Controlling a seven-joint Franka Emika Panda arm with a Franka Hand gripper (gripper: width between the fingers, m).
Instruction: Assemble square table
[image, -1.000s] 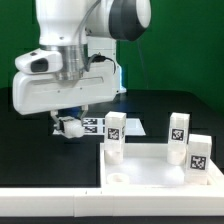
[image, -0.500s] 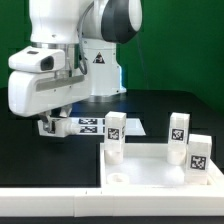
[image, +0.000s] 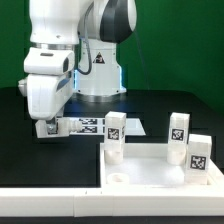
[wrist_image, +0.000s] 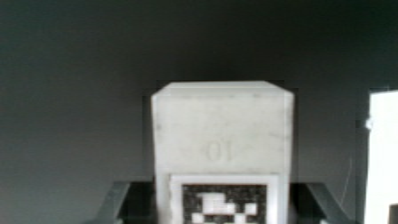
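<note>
My gripper (image: 46, 124) hangs low over the dark table at the exterior view's left, shut on a short white leg (image: 50, 128). In the wrist view that leg (wrist_image: 221, 125) fills the middle, with its black-and-white tag between the dark fingers (wrist_image: 128, 205) and my gripper (wrist_image: 222, 208) closed on its sides. The white square table top (image: 150, 182) lies at the lower right of the exterior view. Three tagged legs stand upright on it: one (image: 114, 138) at its back-left corner, one (image: 178, 135) further along the back and one (image: 197, 158) at the right.
The marker board (image: 92, 125) lies flat on the dark table between my gripper and the table top. The large white robot base (image: 98, 70) rises behind it. A white strip (wrist_image: 384, 130) shows at one edge of the wrist view.
The arm has shifted slightly toward the exterior view's left and turned its hand, carrying the leg away from the marker board. The three legs on the table top have not moved.
</note>
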